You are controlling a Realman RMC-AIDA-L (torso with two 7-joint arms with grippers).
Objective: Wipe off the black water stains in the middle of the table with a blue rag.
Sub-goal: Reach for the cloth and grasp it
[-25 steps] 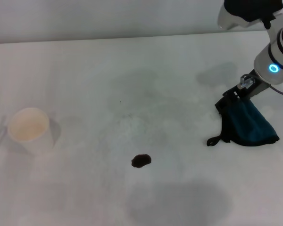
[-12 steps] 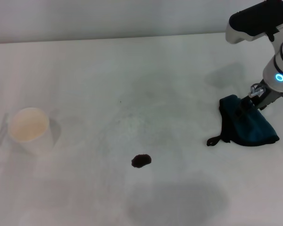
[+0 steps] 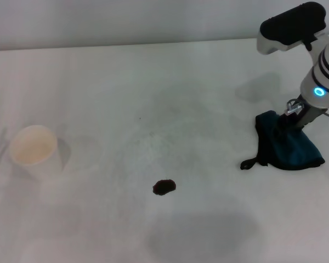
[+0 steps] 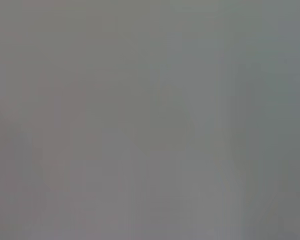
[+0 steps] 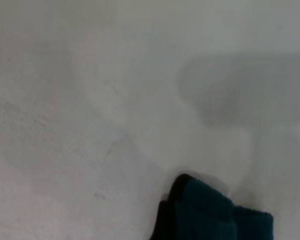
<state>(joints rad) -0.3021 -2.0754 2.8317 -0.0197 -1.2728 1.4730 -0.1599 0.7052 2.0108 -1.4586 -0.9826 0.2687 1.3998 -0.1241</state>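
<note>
The black water stain (image 3: 164, 187) is a small dark oval blotch on the white table (image 3: 153, 82), near the middle front. The blue rag (image 3: 291, 149) lies bunched on the table at the right, with its black loop tag trailing toward the stain. My right gripper (image 3: 291, 118) is down on the rag's upper part, far right of the stain. The right wrist view shows a corner of the rag (image 5: 215, 216) on the white surface. My left gripper is out of view; the left wrist view shows only plain grey.
A white cup (image 3: 34, 149) stands upright at the left side of the table. Faint grey smudges mark the surface around the middle. The table's far edge runs along the top of the head view.
My right gripper has moved from the rag's upper left corner to the right, over the rag's middle top. The rag's upper edge has changed shape; its lower edge and tag stayed in place.
</note>
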